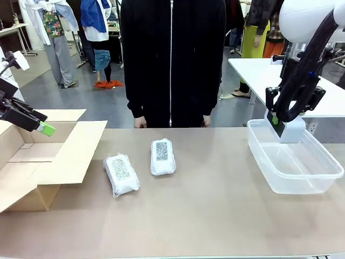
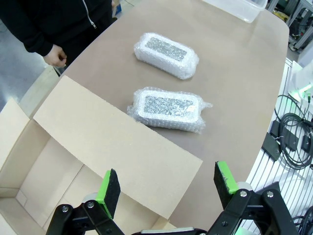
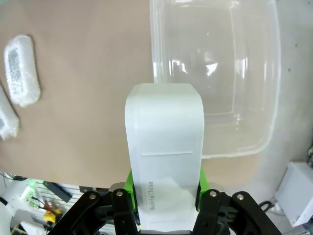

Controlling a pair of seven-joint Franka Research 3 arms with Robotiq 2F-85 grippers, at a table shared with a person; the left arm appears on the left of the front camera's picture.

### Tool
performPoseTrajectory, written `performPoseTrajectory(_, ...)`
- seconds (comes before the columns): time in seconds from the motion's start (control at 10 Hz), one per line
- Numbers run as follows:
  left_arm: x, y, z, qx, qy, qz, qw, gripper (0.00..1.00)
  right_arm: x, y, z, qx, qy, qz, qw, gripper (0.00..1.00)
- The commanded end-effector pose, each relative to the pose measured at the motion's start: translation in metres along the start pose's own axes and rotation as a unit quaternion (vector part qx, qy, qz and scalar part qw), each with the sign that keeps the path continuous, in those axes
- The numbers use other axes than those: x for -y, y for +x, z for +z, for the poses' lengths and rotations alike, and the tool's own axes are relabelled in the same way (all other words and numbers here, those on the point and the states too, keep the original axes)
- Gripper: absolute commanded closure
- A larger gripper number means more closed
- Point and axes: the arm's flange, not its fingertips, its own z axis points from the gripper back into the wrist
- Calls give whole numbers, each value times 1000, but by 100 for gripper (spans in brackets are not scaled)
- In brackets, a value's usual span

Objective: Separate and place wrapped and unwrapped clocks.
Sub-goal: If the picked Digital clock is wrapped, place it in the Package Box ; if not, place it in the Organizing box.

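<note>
Indoors, brown tabletop (image 1: 215,205) (people (image 1: 97,32) behind), right gripper (image 3: 165,178) clamping bare clock (image 3: 165,127), left gripper (image 2: 167,185) spread

Small sideways print on the bare white clock (image 3: 164,147), at its near end: "Made in China".

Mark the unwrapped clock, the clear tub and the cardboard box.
unwrapped clock (image 3: 164,147): right wrist view, middle of its smooth white face.
clear tub (image 1: 302,183): front view, near side wall.
cardboard box (image 2: 112,147): left wrist view, open flap lying toward the table.
</note>
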Motion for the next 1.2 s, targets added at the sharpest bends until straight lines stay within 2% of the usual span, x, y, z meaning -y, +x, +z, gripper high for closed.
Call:
performPoseTrajectory(0.0, -2, 0, -1, 7, -7, -3, 1000, 0, 17, 29, 5, -16, -8, -31, 999, 49)
performPoseTrajectory(0.1, -2, 0, -1, 7, -7, -3, 1000, 0, 32, 56, -4, -42, -8, -42, 998, 49)
performPoseTrajectory(0.3, -2, 0, -1, 7, -7, -3, 1000, 0, 53, 87, -30, -54, -16, -57, 997, 49)
performPoseTrajectory(0.6, -2, 0, -1, 7, -7, -3, 1000, 0, 69, 125, -81, -89, -34, -18, 995, 49)
performPoseTrajectory(0.7, -2, 0, -1, 7, -7, -3, 1000, 0, 68, 129, -91, -106, -30, -10, 994, 49)
performPoseTrajectory(0.9, -2, 0, -1, 7, -7, -3, 1000, 0, 67, 132, -118, -94, -11, -5, 995, 49)
performPoseTrajectory(1.1, -2, 0, -1, 7, -7, -3, 1000, 0, 63, 136, -145, -96, -20, -5, 995, 49)
